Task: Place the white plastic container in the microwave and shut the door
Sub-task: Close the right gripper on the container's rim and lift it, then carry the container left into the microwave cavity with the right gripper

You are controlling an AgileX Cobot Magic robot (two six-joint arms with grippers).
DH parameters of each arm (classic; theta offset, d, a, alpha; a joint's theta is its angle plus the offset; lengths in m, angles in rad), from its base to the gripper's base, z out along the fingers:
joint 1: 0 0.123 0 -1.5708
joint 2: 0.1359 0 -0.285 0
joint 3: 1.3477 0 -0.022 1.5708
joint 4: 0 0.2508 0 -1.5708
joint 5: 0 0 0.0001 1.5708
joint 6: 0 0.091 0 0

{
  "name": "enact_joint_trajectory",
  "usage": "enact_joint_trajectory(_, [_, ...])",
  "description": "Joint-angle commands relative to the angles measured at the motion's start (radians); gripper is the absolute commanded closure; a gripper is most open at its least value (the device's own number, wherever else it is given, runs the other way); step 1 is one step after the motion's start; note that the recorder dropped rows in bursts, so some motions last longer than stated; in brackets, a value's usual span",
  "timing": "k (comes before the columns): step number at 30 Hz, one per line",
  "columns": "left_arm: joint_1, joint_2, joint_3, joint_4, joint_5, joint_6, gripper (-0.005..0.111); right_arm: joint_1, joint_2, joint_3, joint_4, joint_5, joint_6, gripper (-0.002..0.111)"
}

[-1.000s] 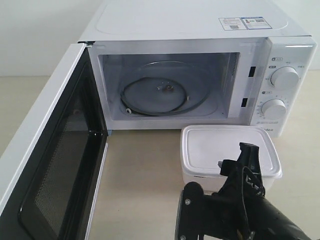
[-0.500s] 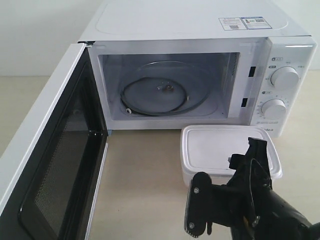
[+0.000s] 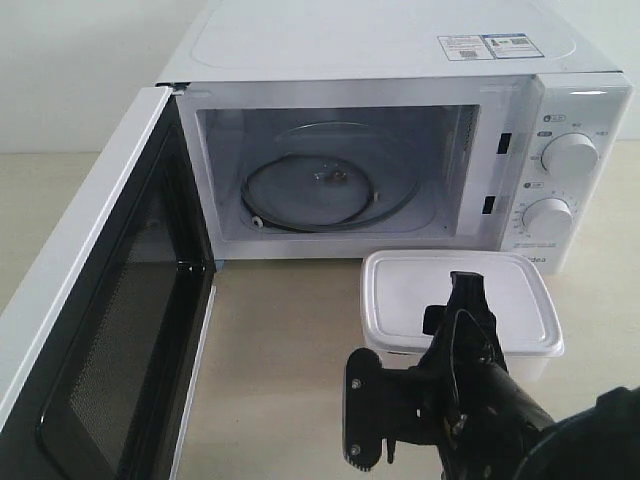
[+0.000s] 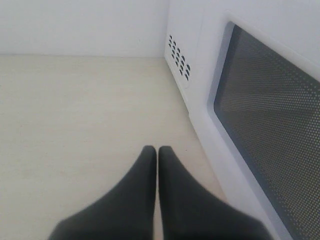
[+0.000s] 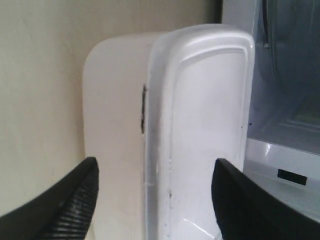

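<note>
Exterior view puts the microwave (image 3: pixel 380 50) across the back, its door (image 3: pixel 90 300) swung wide toward 8 o'clock and the glass turntable (image 3: pixel 330 185) showing in the cavity. The table (image 3: pixel 290 330) lies open between the door and the white plastic container (image 3: pixel 440 290). The container sits lidded at 5 o'clock from the cavity mouth, just in front of the dial panel.

The right gripper (image 5: pixel 155 167) comes at the container's near end with its fingers spread wide, one on either flank. They hold nothing, and no contact shows. The left gripper (image 4: pixel 157 155) has its fingers pressed together, empty, over the table beside the door's outer window mesh.

The box looks like thin plastic, so it is probably light with walls that flex, and glossy enough to slip. A firm but modest pinch across the short width, just under the lid's rim, seems safest.

The cavity mouth is wider than the box. The route runs toward 10 o'clock and over the sill. The cavity's right post, at the box's 12 o'clock, is the edge to clear.
</note>
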Motion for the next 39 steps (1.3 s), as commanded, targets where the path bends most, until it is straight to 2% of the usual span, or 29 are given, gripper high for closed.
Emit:
enact_joint_trajectory(1, [-0.006, -0.002, 0.004, 0.0, -0.016, 0.004, 0.103, -0.039, 0.0, -0.026, 0.0, -0.048, -0.006, 0.046])
enact_joint_trajectory(10, [-0.006, -0.002, 0.004, 0.0, -0.016, 0.004, 0.103, -0.077, 0.002, -0.032, 0.0, -0.048, -0.028, 0.046])
enact_joint_trajectory(12, [-0.006, -0.002, 0.004, 0.0, -0.016, 0.004, 0.103, -0.082, 0.002, -0.032, 0.0, -0.057, -0.02, 0.051])
enact_joint_trajectory(21, [-0.006, -0.002, 0.004, 0.0, -0.016, 0.004, 0.103, -0.082, 0.002, -0.032, 0.0, -0.082, -0.032, 0.107])
enact_joint_trajectory(39, [-0.006, -0.002, 0.004, 0.0, -0.016, 0.004, 0.103, -0.04, -0.057, -0.031, 0.0, 0.003, 0.023, 0.108])
